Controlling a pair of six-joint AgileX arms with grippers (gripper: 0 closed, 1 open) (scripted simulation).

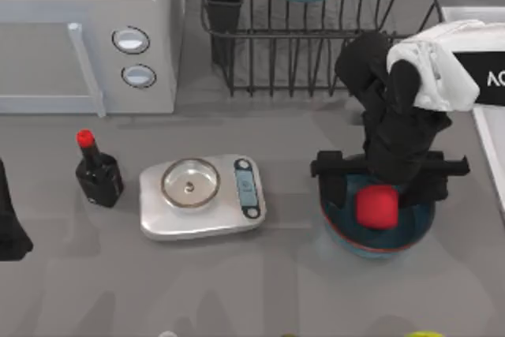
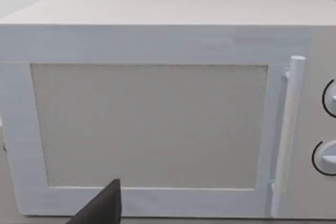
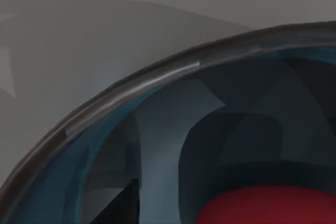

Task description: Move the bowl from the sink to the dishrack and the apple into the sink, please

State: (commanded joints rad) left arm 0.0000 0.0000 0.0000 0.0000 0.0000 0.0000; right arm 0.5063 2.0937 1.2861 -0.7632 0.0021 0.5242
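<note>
Right end effector [image 1: 379, 195] hangs over the bowl [image 1: 377, 234] on the counter [image 1: 276, 274], grip state unreadable, apple [image 1: 375, 206] inside; risk: lifting drags the bowl, tipping it

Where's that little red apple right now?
In the top view the apple sits inside a teal bowl on the table's right side, right of the scale, with the right gripper directly over it.
</note>
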